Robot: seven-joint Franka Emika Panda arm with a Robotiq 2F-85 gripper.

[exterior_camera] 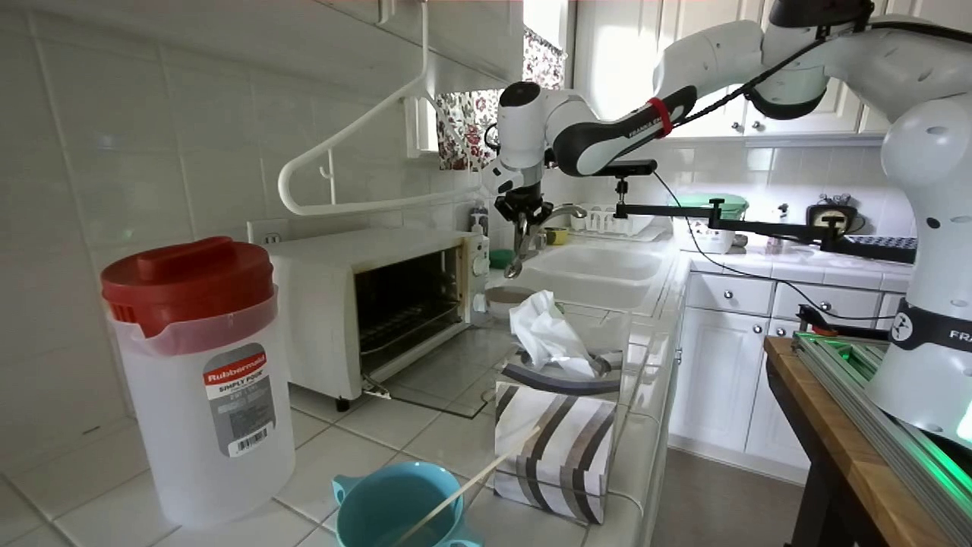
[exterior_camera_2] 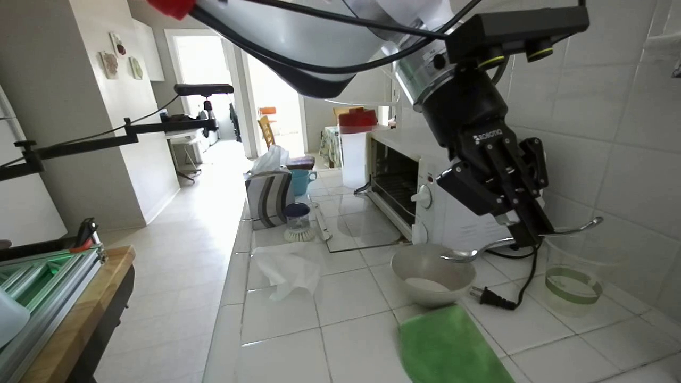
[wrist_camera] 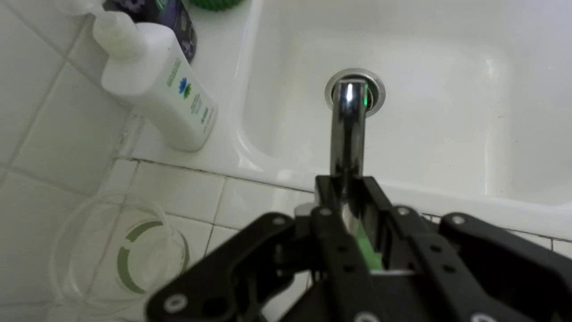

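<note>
My gripper is shut on a shiny metal spoon, held above the counter. In an exterior view the spoon's bowl end reaches over a pale bowl and the other end points toward the tiled wall. The gripper and spoon also show in an exterior view, with the pale bowl below. In the wrist view the gripper pinches the spoon, and its chrome handle extends forward above the white sink. I cannot make out what lies inside the bowl.
A green cloth, clear plastic cup and black plug lie near the bowl. An open toaster oven stands by the wall. A tissue box, blue cup, red-lidded pitcher and soap bottle are around.
</note>
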